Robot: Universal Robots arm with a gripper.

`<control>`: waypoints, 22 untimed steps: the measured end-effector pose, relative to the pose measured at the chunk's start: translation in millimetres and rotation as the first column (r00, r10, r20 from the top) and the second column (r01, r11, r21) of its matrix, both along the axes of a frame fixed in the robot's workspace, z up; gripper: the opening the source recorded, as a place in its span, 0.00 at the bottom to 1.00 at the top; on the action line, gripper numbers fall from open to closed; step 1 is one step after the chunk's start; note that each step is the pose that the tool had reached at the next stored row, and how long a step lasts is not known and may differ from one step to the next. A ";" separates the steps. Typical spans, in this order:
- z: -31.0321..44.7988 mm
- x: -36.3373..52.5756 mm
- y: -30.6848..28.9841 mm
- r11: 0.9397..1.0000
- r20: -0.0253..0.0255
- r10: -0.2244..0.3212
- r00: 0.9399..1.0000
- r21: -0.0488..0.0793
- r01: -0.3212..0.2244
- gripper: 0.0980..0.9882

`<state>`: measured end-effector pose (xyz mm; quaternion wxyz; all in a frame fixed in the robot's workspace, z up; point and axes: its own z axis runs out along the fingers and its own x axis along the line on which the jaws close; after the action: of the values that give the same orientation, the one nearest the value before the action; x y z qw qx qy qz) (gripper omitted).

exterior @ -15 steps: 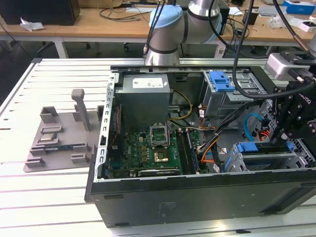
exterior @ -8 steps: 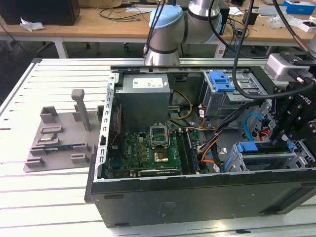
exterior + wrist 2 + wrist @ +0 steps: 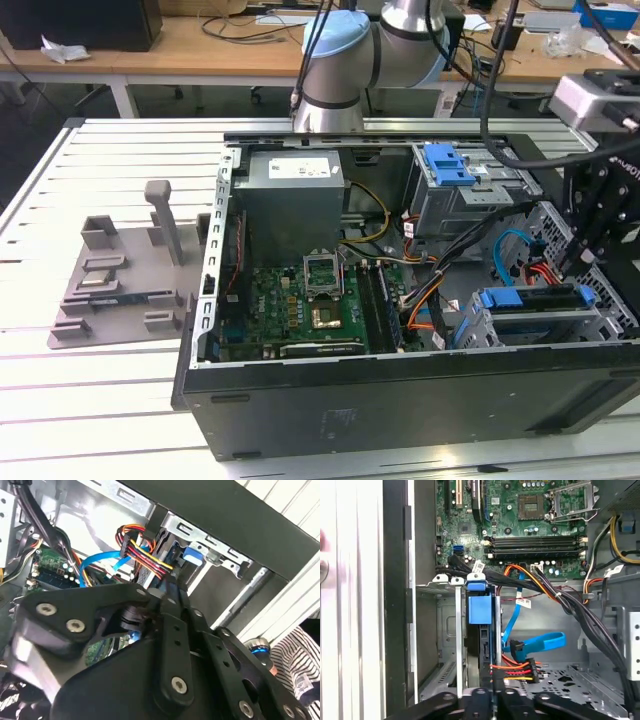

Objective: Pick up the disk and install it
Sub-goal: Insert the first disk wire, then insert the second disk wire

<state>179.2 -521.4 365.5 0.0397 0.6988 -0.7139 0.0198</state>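
The disk [image 3: 530, 298], a slab in a bright blue carrier rail, sits on edge in the grey drive bay at the open computer case's front corner, on the exterior view's right. In the first wrist view the disk [image 3: 481, 611] stands between the bay's metal walls, with red, yellow and black power wires beside it. My black gripper [image 3: 572, 262] hangs just above the disk's end. In both wrist views its fingers come together at the disk's near edge, and the gripper [image 3: 492, 694] [image 3: 170, 587] is slightly open and still closing.
The open case [image 3: 400, 390] holds a motherboard [image 3: 300, 300], a grey power supply [image 3: 290, 195], a blue-handled drive cage [image 3: 455, 180] and loose cables, including a blue data cable [image 3: 540, 642]. A grey fixture plate [image 3: 120, 280] lies on the table on the exterior view's left. A person's striped sleeve [image 3: 300, 675] is close by.
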 end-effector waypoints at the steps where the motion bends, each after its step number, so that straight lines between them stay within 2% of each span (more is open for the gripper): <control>1: 2.5 0.0 0.1 1.000 0.000 0.000 1.000 0.000 0.000 0.00; 3: 9.8 0.0 0.5 1.000 0.000 0.000 1.000 0.000 0.000 0.01; 5: 11.9 0.0 0.5 1.000 0.000 0.000 1.000 0.000 0.000 0.01; 19: 12.7 0.0 0.5 1.000 0.000 0.000 1.000 0.000 0.000 0.02; 20: 12.7 0.0 0.5 1.000 0.000 0.000 1.000 0.000 0.000 0.15; 21: 12.7 0.0 0.5 1.000 0.000 0.000 1.000 0.000 0.000 0.15; 22: 12.7 0.0 0.5 1.000 0.000 0.000 1.000 0.000 0.000 0.23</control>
<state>179.3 -520.8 378.2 0.0398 0.6988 -0.7139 0.0199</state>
